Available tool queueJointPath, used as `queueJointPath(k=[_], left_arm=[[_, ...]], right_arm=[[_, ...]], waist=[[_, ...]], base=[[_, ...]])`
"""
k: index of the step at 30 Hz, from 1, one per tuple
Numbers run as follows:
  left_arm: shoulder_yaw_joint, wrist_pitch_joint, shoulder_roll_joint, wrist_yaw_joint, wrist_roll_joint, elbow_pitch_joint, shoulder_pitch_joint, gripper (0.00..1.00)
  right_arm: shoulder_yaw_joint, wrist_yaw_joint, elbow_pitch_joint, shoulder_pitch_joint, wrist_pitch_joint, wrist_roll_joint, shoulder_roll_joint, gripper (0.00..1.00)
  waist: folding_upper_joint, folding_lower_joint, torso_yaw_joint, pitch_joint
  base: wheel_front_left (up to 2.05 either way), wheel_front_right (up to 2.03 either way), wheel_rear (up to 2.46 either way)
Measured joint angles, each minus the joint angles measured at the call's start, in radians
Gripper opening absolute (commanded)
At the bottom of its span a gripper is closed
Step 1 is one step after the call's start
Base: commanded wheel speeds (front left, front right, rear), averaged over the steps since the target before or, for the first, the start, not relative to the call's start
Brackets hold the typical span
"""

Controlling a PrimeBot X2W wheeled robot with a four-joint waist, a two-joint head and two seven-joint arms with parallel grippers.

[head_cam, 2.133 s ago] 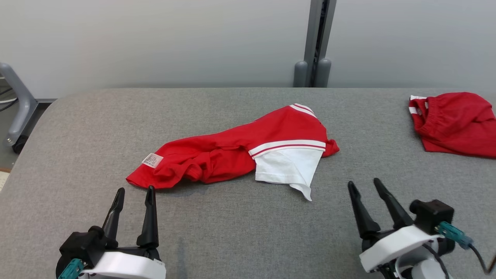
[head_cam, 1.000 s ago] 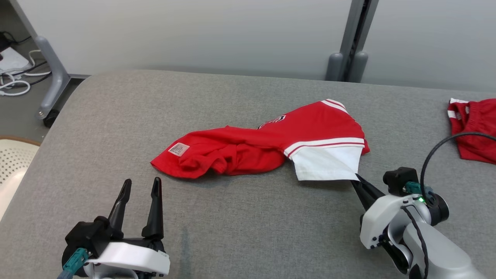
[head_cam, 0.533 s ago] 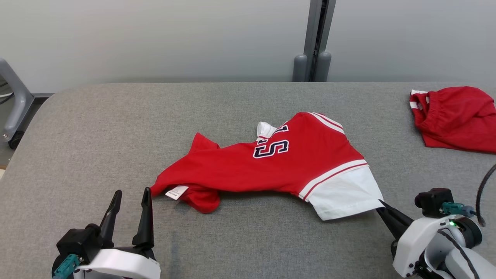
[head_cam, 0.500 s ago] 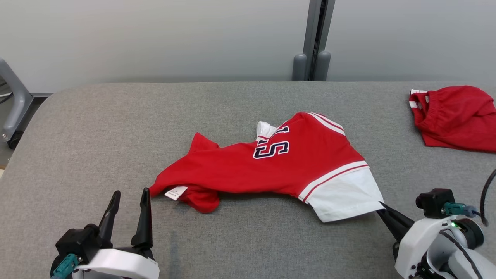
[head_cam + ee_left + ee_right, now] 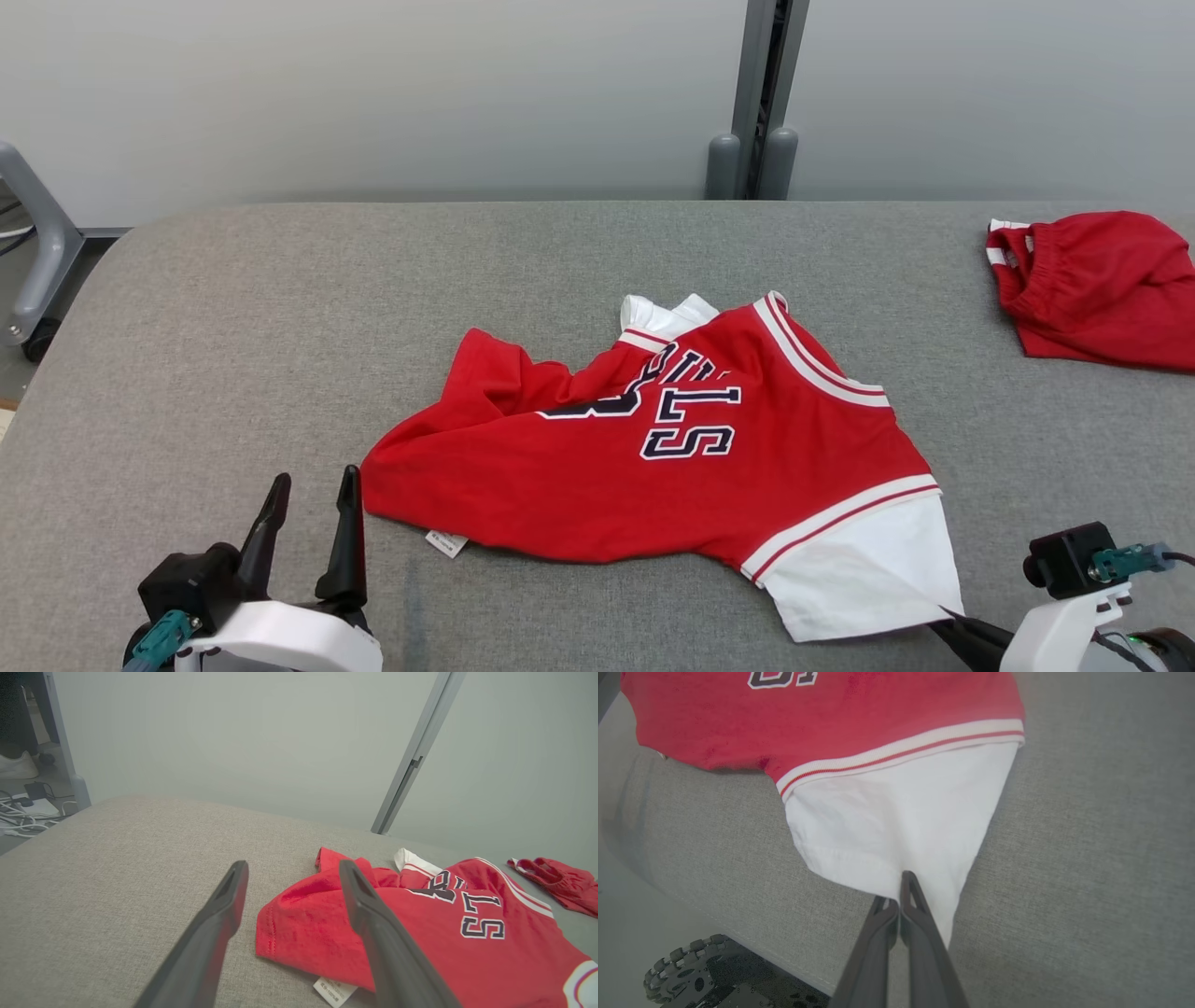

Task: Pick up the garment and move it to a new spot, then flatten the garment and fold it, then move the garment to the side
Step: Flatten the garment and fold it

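The garment [image 5: 672, 457] is a red jersey with dark lettering and white sleeves, spread partly flat near the front of the grey table [image 5: 280, 308]. Its white sleeve [image 5: 896, 816] points toward the front right corner. My right gripper [image 5: 899, 889] is shut on that sleeve's edge, and in the head view the right gripper [image 5: 945, 618] shows at the lower right. At the lower left my left gripper [image 5: 311, 481] stands open, just left of the garment's near hem. In the left wrist view the garment [image 5: 420, 933] lies beside and behind the right finger of the left gripper [image 5: 292, 879]. A label [image 5: 446, 543] sticks out under the hem.
A second red garment [image 5: 1097, 285] lies bunched at the table's far right. A grey post [image 5: 756, 103] stands behind the table against a pale wall. A grey frame leg [image 5: 37, 252] stands off the left edge. The table's front edge and my wheeled base [image 5: 686, 970] lie below the right gripper.
My right gripper has pulled the white sleeve toward the front right, dragging the garment nearer and spreading it so more lettering shows. The left gripper has stayed open in place.
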Motion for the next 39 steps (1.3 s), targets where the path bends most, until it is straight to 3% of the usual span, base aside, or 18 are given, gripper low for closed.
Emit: queueJointPath(k=[1, 2, 8, 12, 15, 20, 31, 38, 39], left_arm=[[-0.002, 0.002, 0.000, 0.001, 0.000, 0.001, 0.000, 1.00], [-0.003, 0.003, 0.000, 0.001, 0.000, 0.002, 0.000, 1.00], [-0.032, 0.086, 0.011, -0.008, -0.017, 0.033, 0.001, 1.00], [-0.056, 0.175, 0.035, -0.029, -0.027, 0.080, -0.002, 1.00], [-0.086, 0.277, 0.072, -0.054, -0.030, 0.130, -0.006, 1.00], [-0.110, 0.333, 0.139, -0.077, 0.003, 0.198, -0.077, 1.00], [-0.158, 0.338, 0.180, -0.129, 0.012, 0.378, -0.248, 1.00], [-0.191, 0.295, 0.188, -0.143, 0.012, 0.416, -0.307, 1.00], [-0.192, 0.291, 0.187, -0.143, 0.004, 0.410, -0.310, 0.81]], right_arm=[[-0.020, 0.000, -0.017, 0.012, 0.016, -0.018, 0.013, 0.36], [-0.039, 0.000, -0.032, 0.019, 0.023, -0.040, 0.031, 1.00], [-0.136, 0.000, -0.141, 0.057, 0.080, -0.134, 0.130, 1.00], [-0.170, 0.000, -0.218, 0.055, 0.059, -0.167, 0.158, 1.00], [-0.192, 0.000, -0.257, 0.047, 0.018, -0.196, 0.175, 1.00], [-0.194, 0.000, -0.274, 0.028, -0.027, -0.235, 0.188, 1.00], [-0.171, 0.000, -0.251, -0.017, -0.061, -0.252, 0.206, 1.00], [-0.169, 0.000, -0.234, -0.031, -0.076, -0.258, 0.212, 1.00], [-0.170, 0.000, -0.231, -0.031, -0.079, -0.258, 0.213, 1.00]], waist=[[0.0000, 0.0000, 0.001, -0.002], [0.0000, -0.0001, 0.003, -0.003], [0.0000, 0.0000, 0.011, -0.004], [0.0000, 0.0000, 0.005, -0.001], [0.0000, 0.0000, -0.009, 0.002], [0.0000, 0.0000, -0.035, 0.021], [0.0000, 0.0000, -0.104, 0.087], [0.0000, 0.0000, -0.130, 0.110], [0.0000, 0.0000, -0.130, 0.109]], base=[[0.00, 0.00, 0.00], [0.00, 0.00, 0.00], [0.00, 0.00, 0.00], [0.00, 0.00, 0.00], [0.00, 0.00, 0.00], [0.00, 0.00, 0.00], [0.00, 0.00, 0.00], [0.00, 0.00, 0.00], [0.00, 0.00, 0.00]])
